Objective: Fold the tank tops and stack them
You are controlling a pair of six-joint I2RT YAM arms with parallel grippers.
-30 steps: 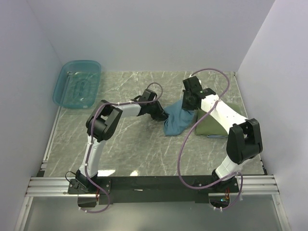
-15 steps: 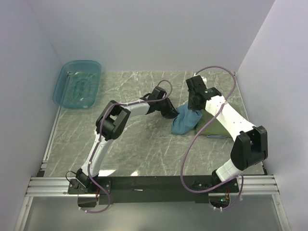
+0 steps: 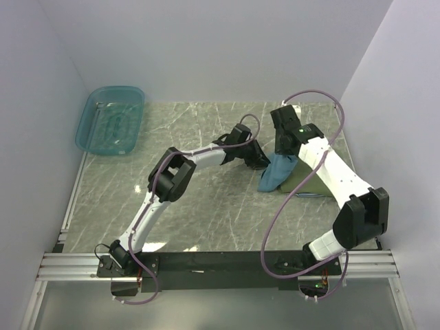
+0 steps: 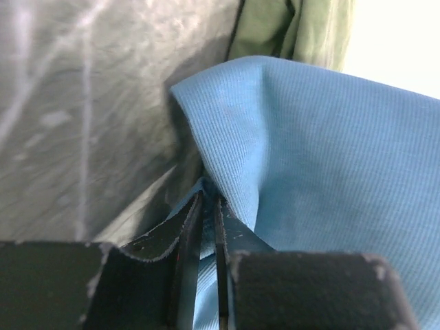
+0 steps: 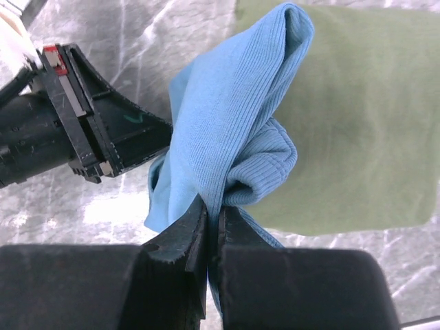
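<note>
Top external, desk asking: where is the cloth sitting?
— The teal-blue tank top [image 3: 277,175] is hanging bunched at the left edge of the folded olive green tank top [image 3: 317,184], which is lying on the marble table [image 3: 206,206]. The left gripper [image 3: 263,163] and right gripper [image 3: 284,150] are meeting at the bundle, just left of the olive top. The teal basin [image 3: 110,120] is sitting well apart, far to its left.

Left wrist: are the fingers gripping?
— Yes. The left gripper [image 4: 208,198] is pinching a fold of the ribbed teal-blue cloth, jaws nearly together, with the olive top lying just beyond.

Right wrist?
— The right gripper [image 5: 213,206] is clamping the bundle's raised upper end, fingers pressed close. The cloth is draping in front of the olive top.
</note>
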